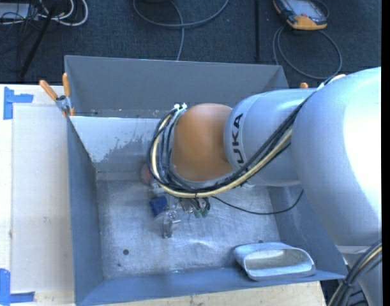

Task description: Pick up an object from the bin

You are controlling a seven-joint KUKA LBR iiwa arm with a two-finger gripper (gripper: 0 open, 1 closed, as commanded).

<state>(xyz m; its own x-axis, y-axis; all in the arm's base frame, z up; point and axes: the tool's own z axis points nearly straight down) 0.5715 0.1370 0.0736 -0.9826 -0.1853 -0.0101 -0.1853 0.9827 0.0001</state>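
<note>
My gripper hangs low over the middle of the bin floor, under the orange cover; its metal tip points down near the floor. A small blue thing sits right at the gripper's upper left, touching or nearly touching it; whether it is held cannot be told. A small reddish thing lies by the back slope, partly hidden behind the cables. A bit of something green peeks out under the cover to the gripper's right.
A pale grey oblong dish-like thing lies in the bin's front right corner. The arm and its orange cover hide the bin's right and back middle. Bare floor stretches to the left and front of the gripper.
</note>
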